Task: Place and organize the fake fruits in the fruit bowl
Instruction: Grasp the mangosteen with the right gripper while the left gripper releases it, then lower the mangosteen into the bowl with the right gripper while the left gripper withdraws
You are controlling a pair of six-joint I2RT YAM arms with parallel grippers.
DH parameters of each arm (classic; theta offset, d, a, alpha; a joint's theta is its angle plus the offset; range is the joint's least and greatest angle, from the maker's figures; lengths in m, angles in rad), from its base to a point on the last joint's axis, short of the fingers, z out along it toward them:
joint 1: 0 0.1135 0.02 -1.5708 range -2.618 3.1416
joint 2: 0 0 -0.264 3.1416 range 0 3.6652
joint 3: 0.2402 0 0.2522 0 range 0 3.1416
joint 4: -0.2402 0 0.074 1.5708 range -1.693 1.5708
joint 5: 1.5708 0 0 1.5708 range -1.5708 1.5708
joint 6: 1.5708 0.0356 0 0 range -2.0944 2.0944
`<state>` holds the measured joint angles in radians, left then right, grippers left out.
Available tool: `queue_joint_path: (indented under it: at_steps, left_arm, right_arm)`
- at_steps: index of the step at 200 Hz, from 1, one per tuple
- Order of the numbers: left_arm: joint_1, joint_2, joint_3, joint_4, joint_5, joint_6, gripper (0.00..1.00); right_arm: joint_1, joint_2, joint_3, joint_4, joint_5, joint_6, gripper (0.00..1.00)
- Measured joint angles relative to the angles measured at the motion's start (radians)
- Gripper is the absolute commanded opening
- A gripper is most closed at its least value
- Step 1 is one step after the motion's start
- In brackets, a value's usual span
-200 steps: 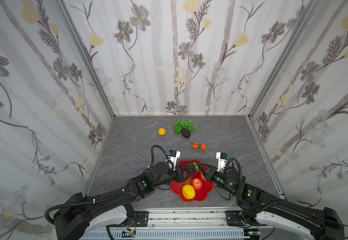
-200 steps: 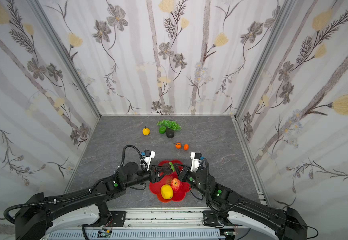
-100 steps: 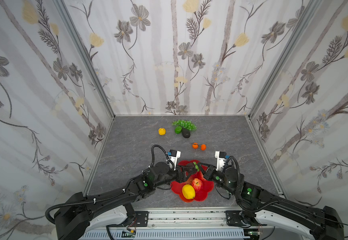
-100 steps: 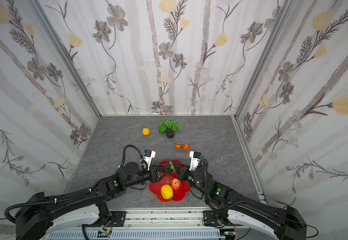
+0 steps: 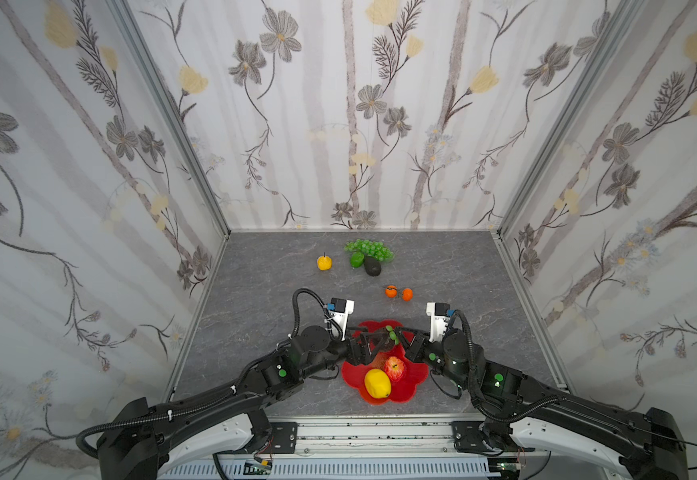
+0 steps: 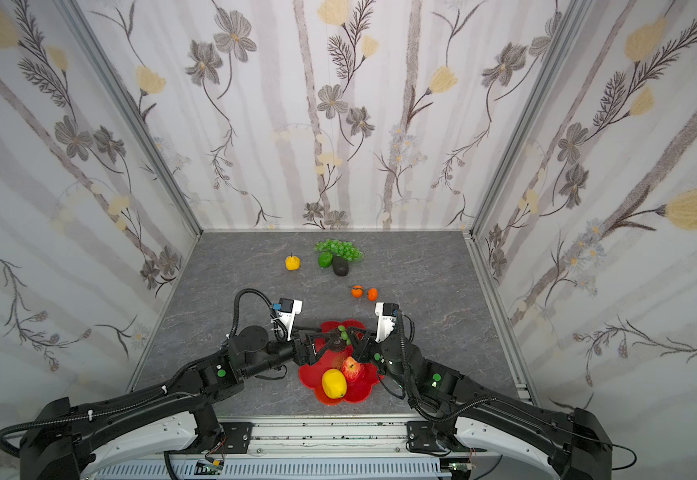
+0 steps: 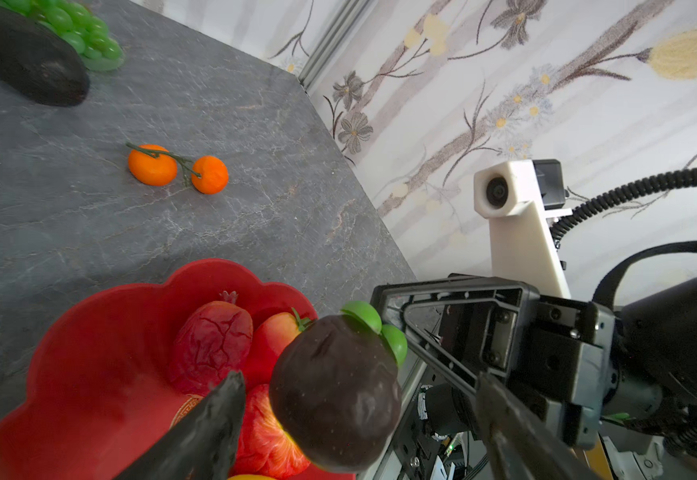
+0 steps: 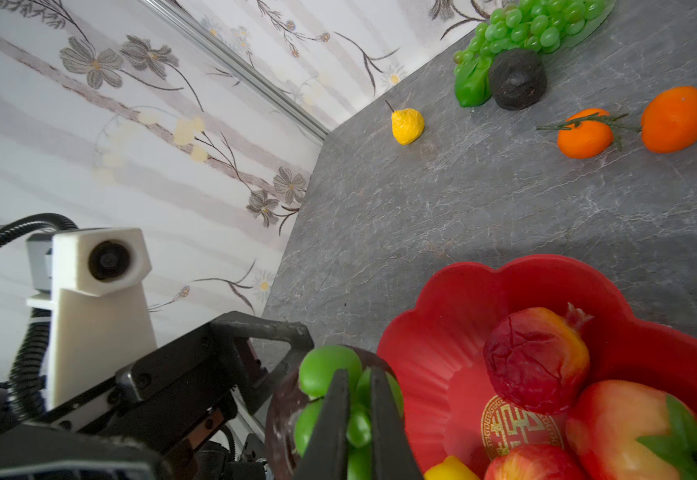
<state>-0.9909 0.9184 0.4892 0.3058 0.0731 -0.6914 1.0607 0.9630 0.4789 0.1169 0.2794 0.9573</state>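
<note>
The red scalloped fruit bowl (image 5: 417, 374) (image 7: 89, 332) (image 8: 442, 311) sits near the front edge. It holds a yellow lemon (image 5: 377, 383), a red apple (image 5: 395, 368), a dark red pomegranate (image 7: 214, 340) (image 8: 536, 357) and a red fruit with a green leaf (image 8: 625, 428). Above the bowl's far part hangs a dark round fruit (image 7: 334, 395) (image 5: 384, 340) with green lobes (image 8: 326, 365) on top. My right gripper (image 8: 358, 374) (image 5: 396, 332) is shut on those lobes. My left gripper (image 7: 359, 378) (image 5: 375, 343) stands open, its fingers either side of the dark fruit and clear of it.
On the grey table behind the bowl lie two small oranges on one stem (image 5: 399, 292) (image 7: 178, 168). Farther back are a green grape bunch (image 5: 369, 248), a lime (image 5: 356, 259), a dark avocado (image 5: 372, 266) and a yellow pear (image 5: 324, 262). Flowered walls close in three sides.
My left gripper has opened wide and let go of the dark fruit. The right gripper now pinches its green top. Both arms have stayed over the bowl.
</note>
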Motion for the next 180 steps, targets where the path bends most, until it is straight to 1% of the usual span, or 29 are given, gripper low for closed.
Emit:
queue_joint_path:
  at_steps: [34, 63, 94, 152, 180]
  left_arm:
    - [0.026, -0.117, 0.024, -0.172, -0.105, 0.048, 0.95]
    - [0.068, -0.212, 0.048, -0.321, -0.196, 0.090, 0.96]
    - [0.116, -0.292, 0.061, -0.453, -0.288, 0.107, 0.97]
    - [0.163, -0.450, 0.055, -0.654, -0.477, 0.092, 0.99]
    - [0.175, -0.513, 0.029, -0.716, -0.539, 0.087, 1.00]
  right_arm:
    - [0.020, 0.045, 0.043, -0.066, 0.045, -0.045, 0.02]
    - [0.040, 0.092, 0.081, -0.107, 0.075, -0.072, 0.02]
    - [0.066, 0.151, 0.126, -0.142, 0.105, -0.103, 0.02]
    - [0.127, 0.284, 0.205, -0.213, 0.163, -0.149, 0.02]
    - [0.153, 0.343, 0.234, -0.243, 0.182, -0.157, 0.02]
